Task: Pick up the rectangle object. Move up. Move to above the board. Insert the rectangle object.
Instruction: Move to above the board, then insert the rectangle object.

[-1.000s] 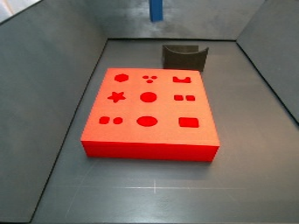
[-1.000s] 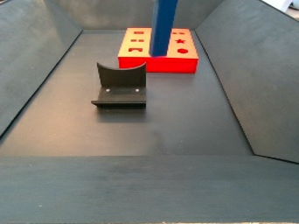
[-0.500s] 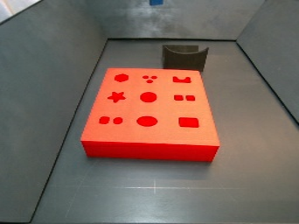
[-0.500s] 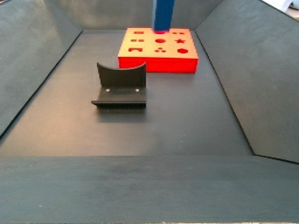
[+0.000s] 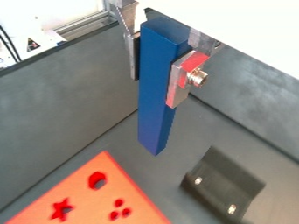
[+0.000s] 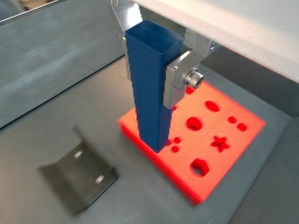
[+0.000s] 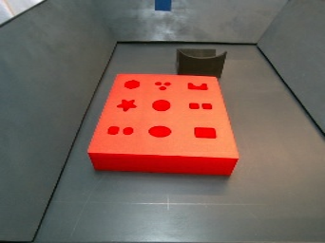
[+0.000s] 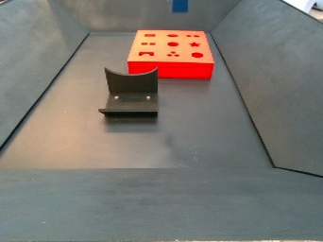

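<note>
Holding the rectangle object (image 5: 158,87) between its silver fingers (image 5: 179,80), the gripper (image 6: 160,74) is hanging high above the floor, clamped on the bar's upper part in both wrist views. Bar is hanging upright, long axis vertical, lower end pointing down and well clear of everything. In both side views only the bar's bottom tip (image 7: 162,5) is poking in at the top edge (image 8: 180,5); gripper itself is out of frame there. Board (image 7: 162,121) is lying flat on the dark floor (image 8: 164,132), all its cut-out holes sitting empty. Dark grey curved holder (image 8: 130,92) is standing on the floor near the board, apart from it, nothing in it.
</note>
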### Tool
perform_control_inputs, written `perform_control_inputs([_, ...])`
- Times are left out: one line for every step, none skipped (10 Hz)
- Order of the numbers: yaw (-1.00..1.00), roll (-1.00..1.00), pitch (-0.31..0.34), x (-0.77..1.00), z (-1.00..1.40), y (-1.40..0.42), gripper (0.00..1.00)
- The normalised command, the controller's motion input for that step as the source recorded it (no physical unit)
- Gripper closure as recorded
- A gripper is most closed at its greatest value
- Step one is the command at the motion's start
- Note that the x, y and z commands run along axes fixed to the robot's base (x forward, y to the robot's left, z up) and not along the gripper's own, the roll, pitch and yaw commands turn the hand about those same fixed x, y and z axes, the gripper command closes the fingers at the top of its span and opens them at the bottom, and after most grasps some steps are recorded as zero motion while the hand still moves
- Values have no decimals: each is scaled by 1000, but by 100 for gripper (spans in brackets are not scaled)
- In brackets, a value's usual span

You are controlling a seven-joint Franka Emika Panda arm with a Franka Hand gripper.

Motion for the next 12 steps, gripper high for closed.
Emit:
perform_control_inputs([-106, 5, 148, 1, 147, -1000, 100])
perform_control_inputs([-52, -4, 129, 10, 148, -1000, 100])
perform_control_inputs([-14, -10, 123, 31, 152, -1000, 100])
perform_control_inputs([-7, -13, 123, 41, 153, -1000, 100])
perform_control_inputs([-3, 7, 135, 77, 163, -1000, 100])
perform_control_inputs([5, 7, 137, 90, 141, -862, 100])
perform_control_inputs([3, 10, 136, 86, 83, -476, 100])
perform_control_inputs([4, 10, 126, 80, 65, -333, 100])
perform_control_inputs([12, 13, 102, 52, 43, -176, 100])
perform_control_inputs([20, 0, 0, 0, 0, -63, 100])
perform_control_inputs([23, 0, 0, 0, 0, -66, 100])
perform_control_inputs([17, 0, 0, 0, 0, -74, 100])
